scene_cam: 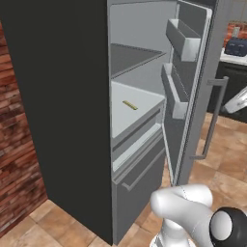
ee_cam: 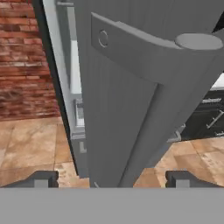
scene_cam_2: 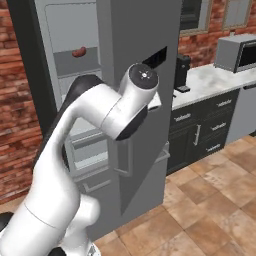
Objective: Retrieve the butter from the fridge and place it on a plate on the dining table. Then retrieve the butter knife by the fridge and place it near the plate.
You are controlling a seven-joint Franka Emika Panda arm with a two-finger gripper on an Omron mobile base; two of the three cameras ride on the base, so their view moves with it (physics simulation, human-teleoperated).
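Note:
The fridge stands with its right door swung wide open. The butter, a thin pale-yellow stick, lies on a white shelf inside at mid height. In the hand view my gripper is open, its fingertips far apart on either side of the door's slim vertical handle without touching it. The right base view has my arm bent in front of the door's outer face with its black panel. The plate, the dining table and the butter knife are out of view.
A small red lump sits on an upper fridge shelf. Right of the fridge runs a marble counter on dark cabinets, carrying a coffee machine and a microwave. A brick wall is on the left, over tiled floor.

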